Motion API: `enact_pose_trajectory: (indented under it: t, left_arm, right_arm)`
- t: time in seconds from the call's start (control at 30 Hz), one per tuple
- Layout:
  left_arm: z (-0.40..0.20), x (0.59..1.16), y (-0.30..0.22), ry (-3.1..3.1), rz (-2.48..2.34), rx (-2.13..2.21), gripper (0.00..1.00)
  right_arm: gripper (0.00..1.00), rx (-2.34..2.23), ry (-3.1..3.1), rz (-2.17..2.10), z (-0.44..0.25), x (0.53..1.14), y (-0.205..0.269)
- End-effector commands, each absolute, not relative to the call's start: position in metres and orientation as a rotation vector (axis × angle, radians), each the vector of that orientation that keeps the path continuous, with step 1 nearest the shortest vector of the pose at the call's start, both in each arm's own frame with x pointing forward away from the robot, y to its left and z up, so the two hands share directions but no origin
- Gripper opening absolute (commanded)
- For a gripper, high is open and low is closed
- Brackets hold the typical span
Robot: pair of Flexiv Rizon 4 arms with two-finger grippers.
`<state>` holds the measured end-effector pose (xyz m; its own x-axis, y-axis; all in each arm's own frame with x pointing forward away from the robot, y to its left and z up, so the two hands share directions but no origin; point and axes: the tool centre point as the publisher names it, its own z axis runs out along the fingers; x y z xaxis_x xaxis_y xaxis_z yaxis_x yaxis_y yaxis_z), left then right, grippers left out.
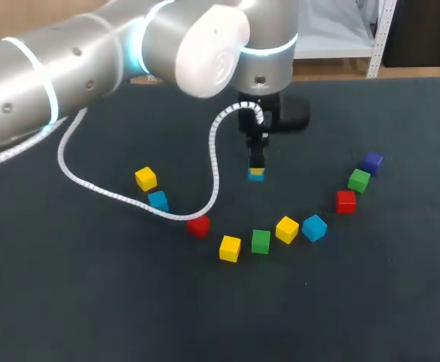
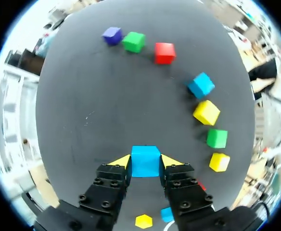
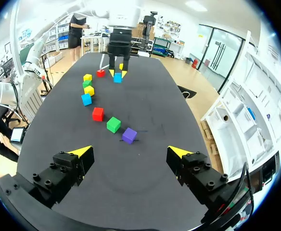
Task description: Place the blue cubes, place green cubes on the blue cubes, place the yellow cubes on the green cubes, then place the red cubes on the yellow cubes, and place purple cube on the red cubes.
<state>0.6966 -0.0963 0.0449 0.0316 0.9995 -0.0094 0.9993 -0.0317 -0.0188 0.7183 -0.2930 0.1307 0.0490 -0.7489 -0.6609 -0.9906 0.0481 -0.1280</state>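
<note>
Because no cube sits on another yet, I judge the job to be at its first step, laying the blue base. Closest to the near edge of the table (image 1: 205, 324), a bent row of loose cubes runs from a yellow cube (image 1: 230, 248) through a green cube (image 1: 261, 241) and a second yellow cube (image 1: 286, 229) to a loose blue cube (image 1: 314, 227). It then curves off toward the right edge through a red cube (image 1: 346, 201) and a second green cube (image 1: 359, 180) to the purple cube (image 1: 371, 161). Beyond that row, about the middle of the table, the left gripper (image 1: 256, 173) is closed on the held blue cube (image 2: 145, 160), its yellow tips pressing two opposite side faces; whether the cube touches the tabletop I cannot tell. Being a cube it has no long axis: it sits level, top face up, sides square to the fingers. The next move calls for setting it down flat and letting go, with room left beside it for the other blue cubes, so the later layers get an even base. Farthest off, out by the table's right edge, the right gripper (image 3: 131, 153) hangs with fingers spread wide, holding nothing, the purple cube nearest ahead of it.
</note>
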Motion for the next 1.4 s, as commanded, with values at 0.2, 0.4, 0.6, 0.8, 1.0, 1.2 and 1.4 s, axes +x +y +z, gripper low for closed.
enact_pose_trajectory:
  t: [0.2, 0.4, 0.6, 0.8, 1.0, 1.2, 1.4]
  left_arm:
    - [0.032, 0.713, -0.099, -2.235, 0.191, -2.017, 0.00]
    - [0.028, 0.709, -0.093, -2.287, 0.188, -1.968, 0.00]
    - [0.026, 0.705, -0.087, -2.304, 0.173, -1.972, 0.00]
    - [0.025, 0.700, -0.082, -2.300, 0.147, -2.007, 0.00]
    - [0.023, 0.696, -0.076, -2.291, 0.103, -2.045, 0.00]
    - [0.021, 0.697, -0.070, -2.309, 0.081, -2.047, 0.00]
    - [0.023, 0.697, -0.071, -2.321, 0.069, -2.073, 0.00]
  right_arm:
    - [1.00, -1.750, 1.749, 0.536, 0.130, 0.718, -0.293]
    - [1.00, -1.750, 1.749, 0.536, 0.130, 0.718, -0.293]
    - [1.00, -1.750, 1.749, 0.536, 0.130, 0.718, -0.293]
    - [1.00, -1.750, 1.749, 0.536, 0.130, 0.718, -0.293]
    - [1.00, -1.750, 1.749, 0.536, 0.130, 0.718, -0.293]
    - [1.00, -1.750, 1.749, 0.536, 0.130, 0.718, -0.293]
    - [1.00, -1.750, 1.749, 0.536, 0.130, 0.718, -0.293]
